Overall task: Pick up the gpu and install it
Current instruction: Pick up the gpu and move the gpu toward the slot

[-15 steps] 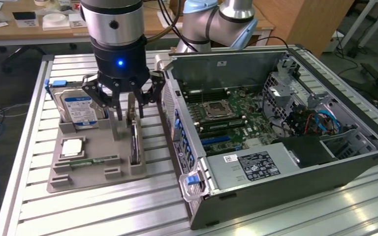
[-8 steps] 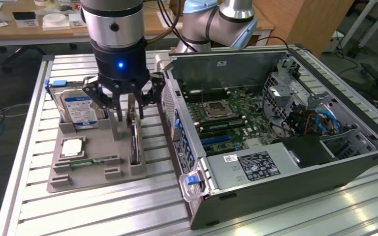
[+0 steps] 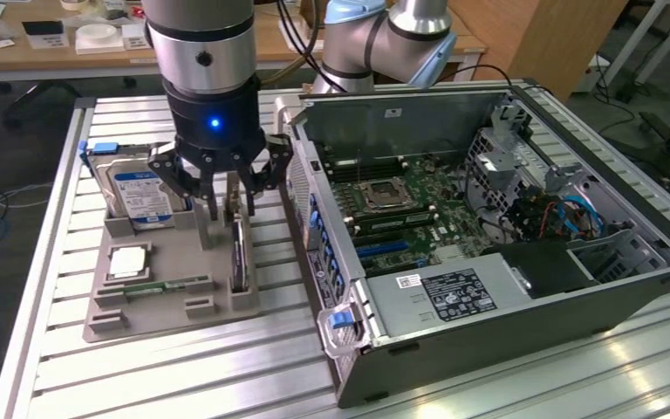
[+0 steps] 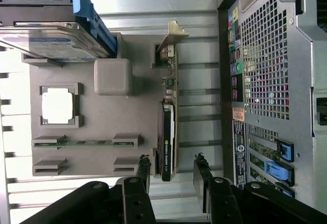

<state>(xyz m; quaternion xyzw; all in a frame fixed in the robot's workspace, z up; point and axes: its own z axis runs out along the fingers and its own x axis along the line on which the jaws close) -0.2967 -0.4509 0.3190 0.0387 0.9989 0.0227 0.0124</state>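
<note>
- The black multi-fingered gripper on the grey Universal Robots arm hangs low over a grey plastic holder tray, with a blue light glowing on the wrist above it.
- Its dark fingers stand wide apart and clamp nothing.
- The gpu is a thin flat card with a green circuit board, a dark black face and a silver metal end bracket. It stands on its long edge in a slot of the tray, on the side nearest the computer.
- In the wrist view the card's unbracketed end lies between the two fingertips. There is a clear gap to one finger, and I cannot tell whether the other touches it.
- A silver hard drive with a blue label stands upright at the tray's far end and carries a blue plastic rail.
- A square silver processor chip lies flat in its own recess, well apart from the card.
- A slim green RAM stick sits on edge in a narrow slot just beside the chip.
- An open grey metal computer case lies on its side just beside the tray, on the exterior view's right. Its green motherboard is exposed.
- Everything rests on a ribbed aluminium table.
</note>
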